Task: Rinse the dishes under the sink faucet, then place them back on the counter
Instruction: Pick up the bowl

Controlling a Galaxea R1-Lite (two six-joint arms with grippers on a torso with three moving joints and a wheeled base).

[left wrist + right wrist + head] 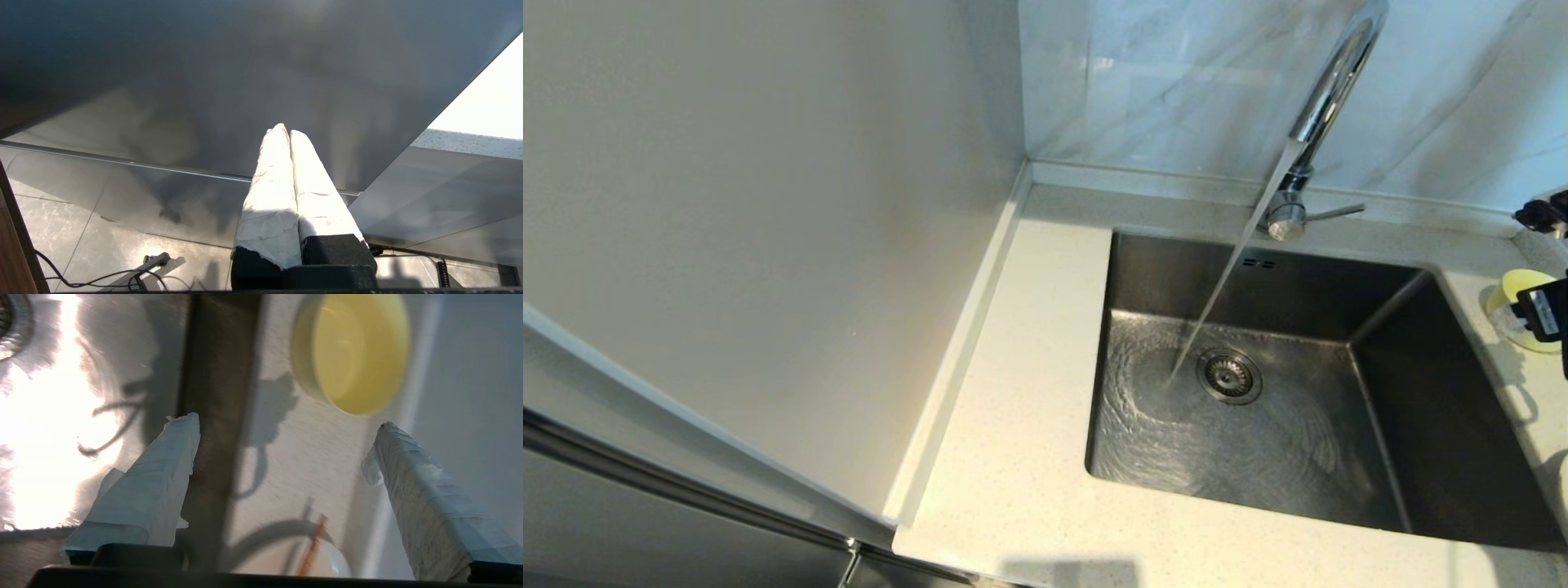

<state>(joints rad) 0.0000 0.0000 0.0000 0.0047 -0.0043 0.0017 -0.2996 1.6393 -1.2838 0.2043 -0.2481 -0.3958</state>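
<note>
**Bowl ahead of spread jaws, right of the basin**

The right gripper [286, 433] is held over the counter [1013, 457] just right of the basin [1258, 392], its 2 jaws spread wide and empty. The bowl [351, 351] is seen on the counter beyond the fingertips, untouched. The chopsticks [312, 545] lie across the plate [327, 559] nearer the wrist. Water is poured from the faucet [1327, 98] into the basin. The left gripper [286, 132] is kept clenched, away from the basin.
</note>
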